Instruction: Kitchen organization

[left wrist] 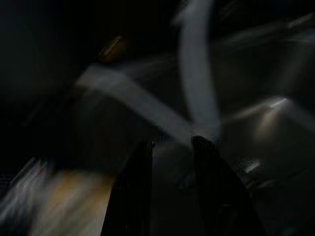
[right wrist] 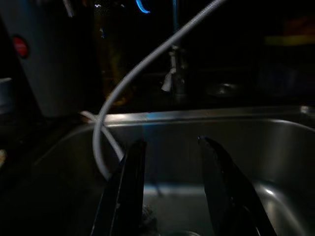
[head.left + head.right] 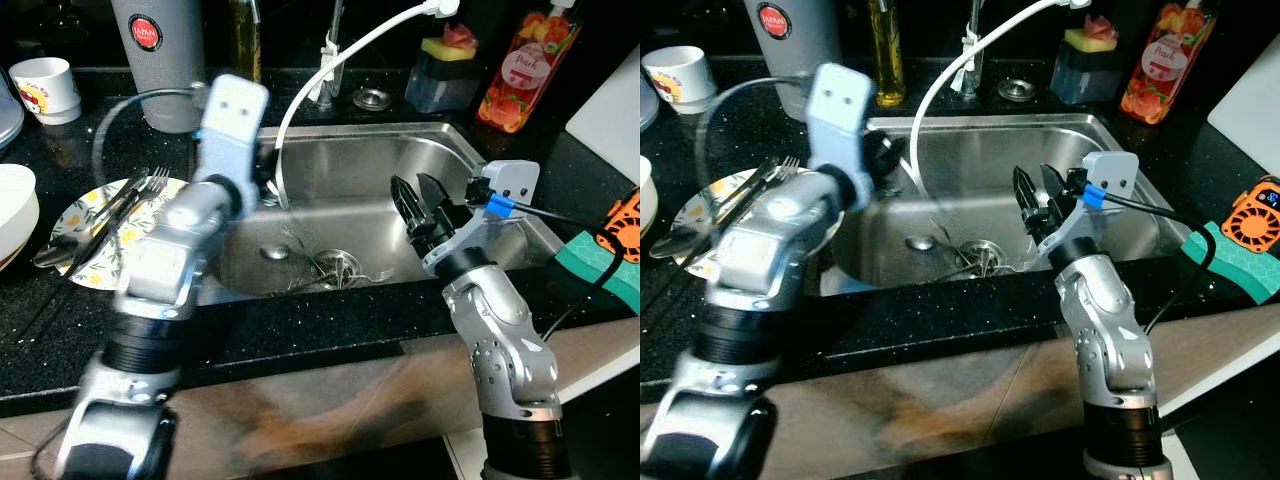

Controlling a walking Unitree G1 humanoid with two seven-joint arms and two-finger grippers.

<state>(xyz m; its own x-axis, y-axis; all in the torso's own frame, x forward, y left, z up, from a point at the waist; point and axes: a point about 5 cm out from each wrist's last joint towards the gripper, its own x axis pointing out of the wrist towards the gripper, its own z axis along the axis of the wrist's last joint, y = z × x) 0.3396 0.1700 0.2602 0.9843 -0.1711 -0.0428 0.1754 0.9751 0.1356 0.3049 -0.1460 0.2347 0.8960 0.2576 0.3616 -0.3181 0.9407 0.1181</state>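
A steel sink [image 3: 400, 132] lies in a black counter, with a white hose [image 3: 330, 65] curving from the tap into the basin. Some cutlery lies near the drain [image 3: 335, 265]. My right gripper [image 3: 417, 193] hangs open over the right half of the basin, holding nothing; in the right wrist view its fingers [image 2: 125, 191] stand apart before the hose. My left arm [image 3: 190, 225] is blurred at the sink's left rim, and its gripper [image 1: 172, 157] shows two spread dark fingers with nothing between. A flowered plate [image 3: 85, 225] with a fork [image 3: 150, 182] and dark utensils sits to the left.
Along the back stand a grey flask [image 3: 155, 60], a white cup [image 3: 45, 88], an oil bottle [image 3: 243, 40], a sponge holder [image 3: 445, 75] and an orange soap bottle [image 3: 525, 65]. A white bowl [image 3: 15, 215] is at far left, a green sponge [image 3: 600, 262] at right.
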